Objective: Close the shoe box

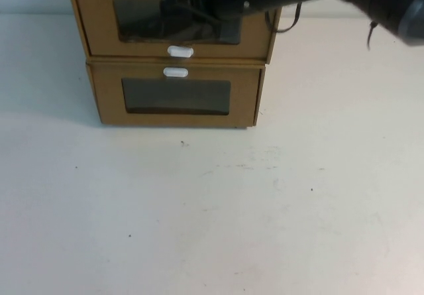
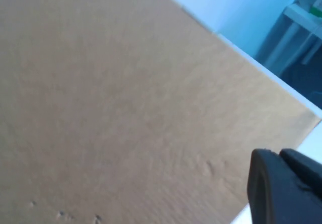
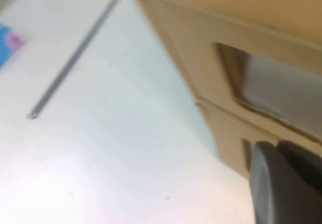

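In the high view you see two stacked cardboard boxes at the desk's (image 1: 212, 209) far edge, left of centre. The shoe box (image 1: 99, 23) is the upper one: brown, with a clear window and a white tab (image 1: 180, 52) below it. Its front sits slightly forward of the lower box (image 1: 175, 96), whose tab (image 1: 175, 72) is above its window. The right arm (image 1: 371, 0) reaches in from the far right corner across the shoe box's window; you cannot make out the right end effector there.

In the left wrist view, plain brown cardboard fills nearly everything, with the left end effector (image 2: 284, 186) close against it; its opening can't be told.

In the right wrist view, the right end effector (image 3: 284, 183) hangs beside both box fronts, above the desk; its fingers can't be read.
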